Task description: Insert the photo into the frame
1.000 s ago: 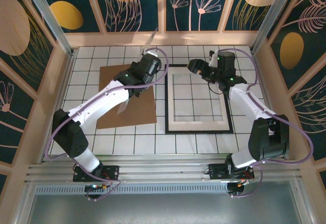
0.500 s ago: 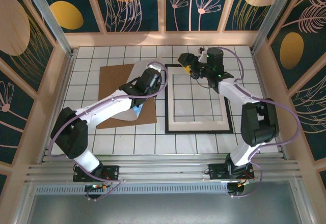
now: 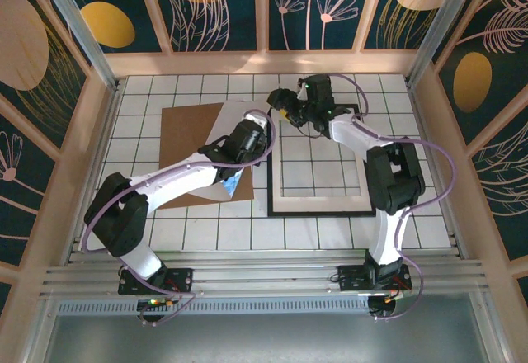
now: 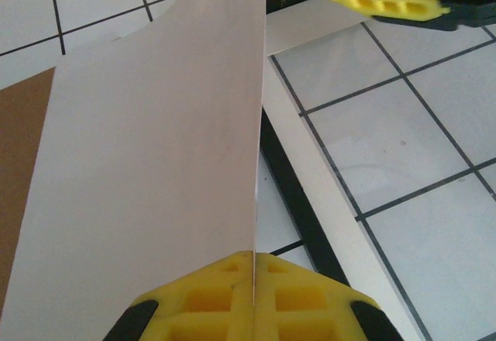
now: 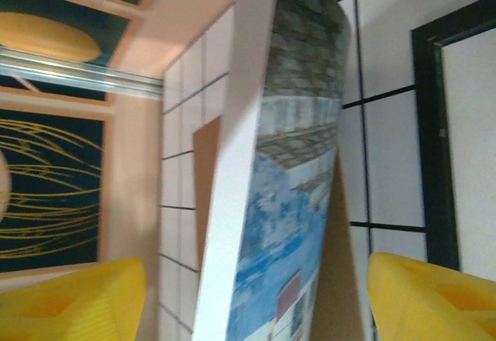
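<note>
My left gripper (image 3: 260, 128) is shut on the raised upper edge of the photo (image 3: 235, 118), holding it up on edge just left of the frame (image 3: 271, 173). In the left wrist view the yellow fingers (image 4: 225, 294) pinch the sheet, its white back (image 4: 155, 163) facing left, with the frame's black side (image 4: 298, 201) beside it. My right gripper (image 3: 279, 106) is over the frame's far left corner. In its own view, the right gripper (image 5: 256, 302) is open. The blue printed photo (image 5: 294, 201) stands between the two yellow fingertips (image 5: 434, 294), touching neither.
A white mat border (image 3: 322, 202) lies inside the black frame on the tiled table. A brown backing board (image 3: 186, 132) lies flat to the left, under the left arm. Wooden walls (image 3: 264, 62) enclose the table at the back and sides.
The right gripper has swung left from over the frame's far side to its far left corner, around the photo, and narrowed a little. The left arm has brought the photo closer to the frame.
</note>
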